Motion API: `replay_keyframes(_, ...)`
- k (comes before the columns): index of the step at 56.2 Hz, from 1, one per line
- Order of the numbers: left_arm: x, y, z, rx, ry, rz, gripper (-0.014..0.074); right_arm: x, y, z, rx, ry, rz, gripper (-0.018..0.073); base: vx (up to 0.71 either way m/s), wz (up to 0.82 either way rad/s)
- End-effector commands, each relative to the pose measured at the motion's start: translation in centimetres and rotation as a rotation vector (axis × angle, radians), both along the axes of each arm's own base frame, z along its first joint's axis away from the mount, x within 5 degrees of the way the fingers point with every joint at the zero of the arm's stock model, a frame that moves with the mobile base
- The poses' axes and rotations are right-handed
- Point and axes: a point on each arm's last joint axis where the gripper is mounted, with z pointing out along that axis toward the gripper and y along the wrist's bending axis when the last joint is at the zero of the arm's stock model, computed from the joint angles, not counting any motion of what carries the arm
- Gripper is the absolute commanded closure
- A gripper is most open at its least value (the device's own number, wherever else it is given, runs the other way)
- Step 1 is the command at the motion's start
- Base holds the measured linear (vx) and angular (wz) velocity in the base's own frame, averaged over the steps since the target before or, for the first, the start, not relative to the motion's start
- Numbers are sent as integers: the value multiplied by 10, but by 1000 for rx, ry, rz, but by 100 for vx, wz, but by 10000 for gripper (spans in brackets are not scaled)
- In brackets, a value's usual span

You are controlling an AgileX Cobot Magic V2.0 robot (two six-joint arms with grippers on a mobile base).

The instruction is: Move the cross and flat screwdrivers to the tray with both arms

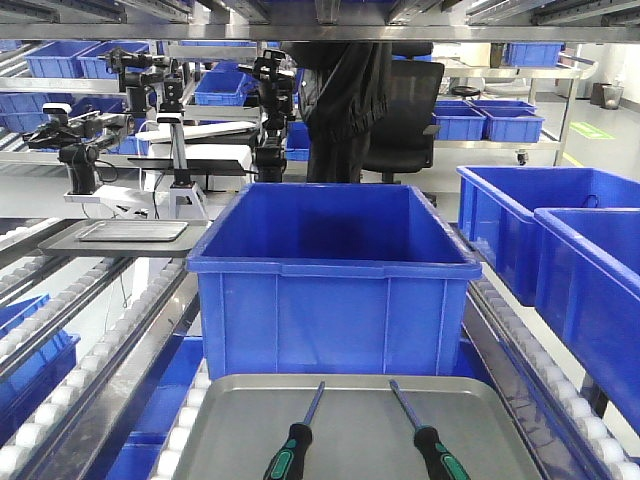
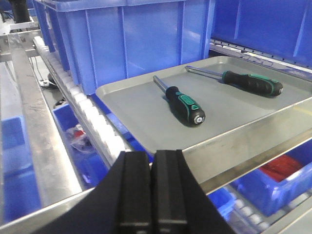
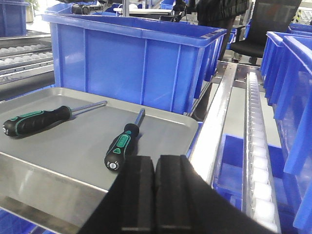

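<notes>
Both screwdrivers already lie flat inside the tray (image 1: 360, 440), so the step in hand looks like backing both arms clear. To do that well, each hand should draw straight back and away from the tray's near rim, keeping level so no finger catches the rim and jolts the tray or rolls a screwdriver.

On the left, the left hand (image 2: 152, 190) sits in front of the tray's corner, apart from it. Its two black pads are pressed together with only a thin seam between them, and nothing is held. The left screwdriver (image 1: 296, 440) rests just beyond, handle toward the hand, shaft pointing at the big blue bin (image 1: 335, 275) behind the tray.

The right screwdriver (image 1: 430, 445) lies well apart from the first, angled the other way, also wholly within the rim.

On the right, the right hand (image 3: 155, 192) is likewise closed tight and empty, near the tray's right corner without touching it.
</notes>
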Motion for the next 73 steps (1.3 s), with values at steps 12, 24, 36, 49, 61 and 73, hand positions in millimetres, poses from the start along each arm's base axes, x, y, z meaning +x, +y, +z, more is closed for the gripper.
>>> replay_keyframes(12, -3, 24, -44, -50, -370, 275, 599, 1, -1, 16, 17, -93, -15, 567, 0, 1)
replay_keyframes(24, -13, 34, -85, -114, -373, 411, 599, 1, -1, 16, 18, -94, -16, 567, 0, 0)
replay_keyframes(36, -12, 34, -90, -98, -313, 418, 599, 1, -1, 16, 18, -95, -16, 567, 0, 0)
replay_keyframes(49, -12, 34, -90, -98, -313, 418, 599, 1, -1, 16, 18, -95, -16, 567, 0, 0)
replay_keyframes(61, -12, 34, -90, -98, -313, 418, 599, 1, -1, 16, 18, -95, -16, 567, 0, 0)
replay_keyframes(73, -12, 34, -90, -98, -313, 418, 599, 2, -2, 13, -12, -100, -24, 567, 0, 0)
